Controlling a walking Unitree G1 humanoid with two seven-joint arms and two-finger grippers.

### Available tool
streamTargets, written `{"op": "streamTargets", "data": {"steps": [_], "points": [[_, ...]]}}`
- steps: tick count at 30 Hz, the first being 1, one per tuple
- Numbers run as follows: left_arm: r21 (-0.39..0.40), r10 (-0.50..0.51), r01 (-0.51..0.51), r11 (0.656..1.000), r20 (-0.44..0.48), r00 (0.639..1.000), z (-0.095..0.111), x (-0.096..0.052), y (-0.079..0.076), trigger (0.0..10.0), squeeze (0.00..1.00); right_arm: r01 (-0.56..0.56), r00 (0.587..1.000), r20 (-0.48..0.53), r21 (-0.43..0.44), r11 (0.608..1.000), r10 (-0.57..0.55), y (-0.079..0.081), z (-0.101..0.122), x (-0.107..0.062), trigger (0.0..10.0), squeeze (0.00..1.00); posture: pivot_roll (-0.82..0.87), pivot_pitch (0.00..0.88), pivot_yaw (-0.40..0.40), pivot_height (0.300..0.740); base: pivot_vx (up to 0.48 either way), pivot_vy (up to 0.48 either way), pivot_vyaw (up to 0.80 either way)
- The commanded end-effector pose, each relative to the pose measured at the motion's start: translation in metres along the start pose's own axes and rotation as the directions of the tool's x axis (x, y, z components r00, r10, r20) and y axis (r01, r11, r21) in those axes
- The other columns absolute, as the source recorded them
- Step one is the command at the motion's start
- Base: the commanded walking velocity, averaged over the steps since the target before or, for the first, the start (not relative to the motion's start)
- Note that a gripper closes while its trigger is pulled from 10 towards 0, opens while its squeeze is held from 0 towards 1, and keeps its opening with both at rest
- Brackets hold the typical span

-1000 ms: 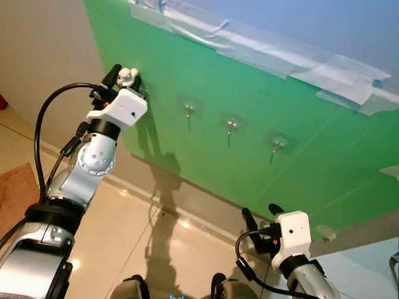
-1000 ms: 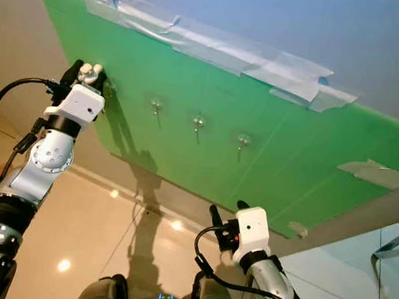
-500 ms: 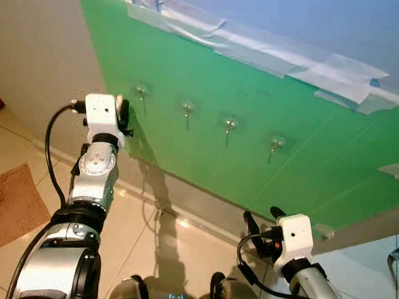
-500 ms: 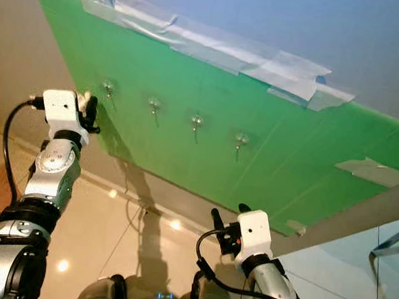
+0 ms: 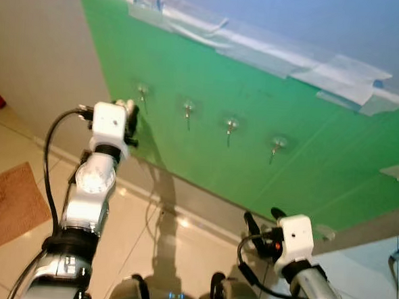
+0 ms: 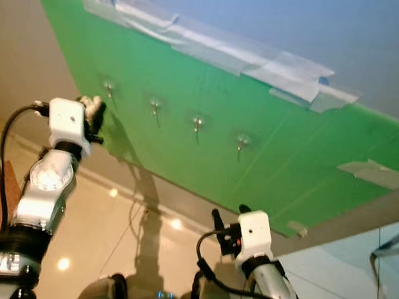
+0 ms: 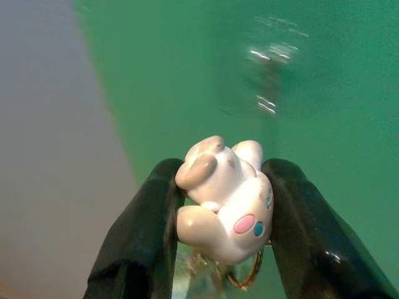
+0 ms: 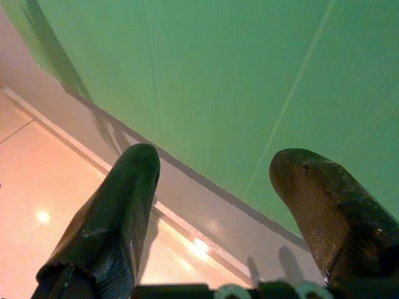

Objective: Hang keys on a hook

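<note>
Carrying keys (image 7: 225, 208) toward hook (image 5: 143, 91): left claw (image 5: 125, 108) clenched on the white charm, ring dangling beneath between the fingers, hook just above and beyond the tips on the green board (image 5: 320, 170). Next, probably: lift, slip ring over hook, release. Right claw (image 5: 263, 221) low, idle, spread wide.

Green board (image 6: 207, 130) taped to wall, four hooks (image 6: 198, 121), left gripper (image 6: 93, 109) beside leftmost

Green board (image 5: 307, 156) taped to a blue-grey wall (image 5: 343, 23) — glossy beige tiled floor (image 5: 133, 233), brown mat (image 5: 6, 202)
</note>
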State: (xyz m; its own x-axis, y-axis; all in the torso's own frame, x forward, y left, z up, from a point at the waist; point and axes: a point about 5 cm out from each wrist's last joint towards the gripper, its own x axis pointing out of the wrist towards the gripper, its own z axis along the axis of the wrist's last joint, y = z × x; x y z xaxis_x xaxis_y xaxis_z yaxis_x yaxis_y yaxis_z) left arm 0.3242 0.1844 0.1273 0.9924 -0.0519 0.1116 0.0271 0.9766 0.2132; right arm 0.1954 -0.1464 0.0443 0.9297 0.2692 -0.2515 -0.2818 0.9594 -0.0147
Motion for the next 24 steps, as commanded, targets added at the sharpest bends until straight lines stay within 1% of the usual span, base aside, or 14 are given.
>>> {"op": "streamTargets", "data": {"steps": [1, 2, 3, 4, 8, 11, 14, 21, 24], "points": [[-0.013, -0.06, 0.06, 0.998, 0.025, 0.998, 0.01, -0.005, -0.011, 0.0, 0.0, 0.029, 0.999, 0.02, 0.018, 0.999, -0.029, -0.004, 0.004, -0.002, 10.0, 0.0, -0.21, 0.208, -0.013, 0.74, 0.0, 0.0, 0.0], [-0.013, -0.06, 0.06, 0.998, 0.025, 0.998, 0.01, -0.005, -0.011, 0.0, 0.0, 0.029, 0.999, 0.02, 0.018, 0.999, -0.029, -0.004, 0.004, -0.002, 10.0, 0.0, -0.21, 0.208, -0.013, 0.74, 0.0, 0.0, 0.0], [-0.006, -0.07, 0.07, 0.997, 0.042, 0.997, 0.014, -0.009, -0.014, 0.0, 0.0, 0.025, 0.999, 0.043, 0.023, 0.999, -0.026, -0.005, 0.01, 0.001, 10.0, 0.0, -0.2, 0.213, -0.012, 0.74, 0.0, 0.0, 0.0], [-0.001, -0.071, 0.072, 0.997, 0.046, 0.996, 0.015, -0.01, -0.014, 0.0, 0.0, 0.022, 0.998, 0.056, 0.024, 0.999, -0.023, -0.005, 0.014, 0.003, 10.0, 0.0, -0.19, 0.211, -0.014, 0.74, 0.0, 0.0, 0.0], [0.01, -0.032, 0.032, 0.999, 0.054, 0.998, 0.021, -0.006, -0.006, 0.0, 0.0, -0.033, 0.993, 0.116, 0.036, 0.999, 0.028, -0.004, 0.035, 0.008, 10.0, 0.0, -0.2, 0.207, -0.017, 0.74, 0.0, 0.0, 0.0], [0.008, -0.028, 0.027, 1.0, 0.046, 0.999, 0.026, -0.004, -0.003, 0.0, 0.0, -0.112, 0.986, 0.126, 0.042, 0.993, 0.106, 0.0, 0.044, 0.005, 10.0, 0.0, -0.2, 0.207, -0.019, 0.74, 0.0, 0.0, 0.0], [-0.004, -0.032, 0.032, 0.999, 0.043, 0.999, 0.03, -0.003, -0.005, 0.0, 0.0, -0.2, 0.975, 0.1, 0.024, 0.98, 0.197, 0.004, 0.046, -0.005, 10.0, 0.0, -0.21, 0.202, -0.026, 0.74, 0.0, 0.0, 0.0], [-0.033, -0.054, 0.056, 0.998, 0.067, 0.996, 0.037, 0.005, -0.013, 0.0, 0.0, -0.232, 0.972, 0.053, 0.026, 0.972, 0.23, 0.005, 0.039, -0.015, 10.0, 0.0, -0.21, 0.196, -0.035, 0.74, 0.0, 0.0, 0.0], [-0.043, -0.067, 0.071, 0.997, 0.082, 0.994, 0.044, 0.01, -0.016, 0.0, 0.0, -0.234, 0.972, 0.028, 0.045, 0.971, 0.233, 0.007, 0.034, -0.017, 10.0, 0.0, -0.21, 0.196, -0.035, 0.74, 0.0, 0.0, 0.0]]}}
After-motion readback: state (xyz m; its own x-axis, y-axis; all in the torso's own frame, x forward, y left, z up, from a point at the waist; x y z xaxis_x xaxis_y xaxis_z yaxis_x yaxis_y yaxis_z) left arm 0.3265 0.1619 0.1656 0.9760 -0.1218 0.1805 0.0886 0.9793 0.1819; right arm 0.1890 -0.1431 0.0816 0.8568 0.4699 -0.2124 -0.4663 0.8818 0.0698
